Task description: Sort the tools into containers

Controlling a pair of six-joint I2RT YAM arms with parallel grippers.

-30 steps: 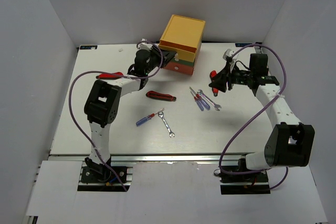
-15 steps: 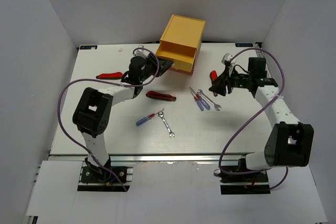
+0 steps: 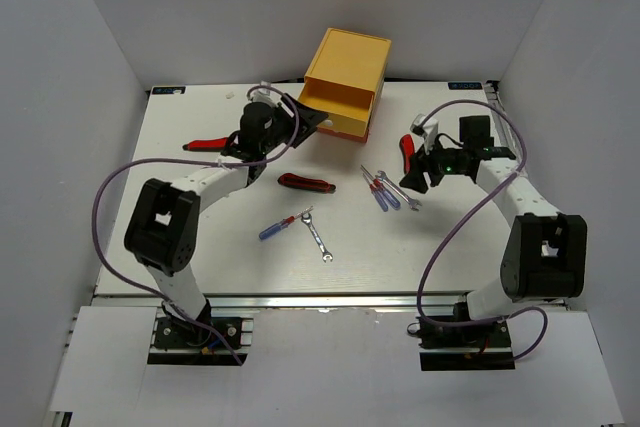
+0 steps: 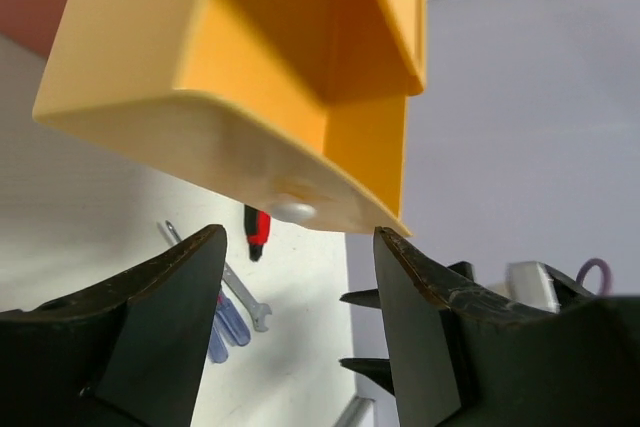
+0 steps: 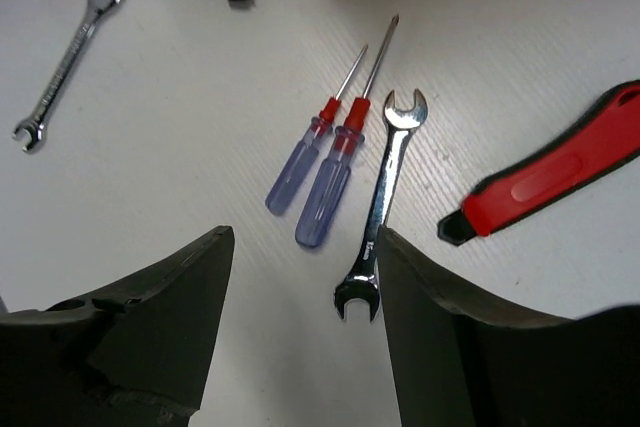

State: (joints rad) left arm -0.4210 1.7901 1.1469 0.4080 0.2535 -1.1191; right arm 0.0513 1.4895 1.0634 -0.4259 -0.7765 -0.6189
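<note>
The yellow drawer [image 3: 338,97] stands pulled out of its stack at 12 o'clock on the desk [image 3: 200,257], and nothing shows in the part of its hollow that the left wrist view takes in. The left end effector [image 4: 298,237] is open, a finger on each side of the white knob [image 4: 290,210] and touching neither side of it. The right end effector [image 5: 305,237] is open too and holds nothing. It hangs over two blue-handled screwdrivers [image 5: 328,187] lying side by side, with an open-end wrench [image 5: 382,197] just beside them at 3 o'clock and a red-and-black knife [image 5: 555,172] further out the same way.

The step in hand looks like the first pick for the open drawer. The three tools lie close together, so the fingers should straddle a single handle, set across its length, and come straight down. The screwdriver at 9 o'clock has bare desk on its outer side and seems the safer choice. The flat wrench gives little to pinch. The left arm would do well to draw clear of the drawer mouth first.

The lower drawers are almost wholly covered from overhead. The knife by the right arm is partly hidden there. A second wrench [image 3: 317,234], a third screwdriver [image 3: 280,226] and two more knives [image 3: 306,183] lie toward 9 o'clock, one half behind the left arm
</note>
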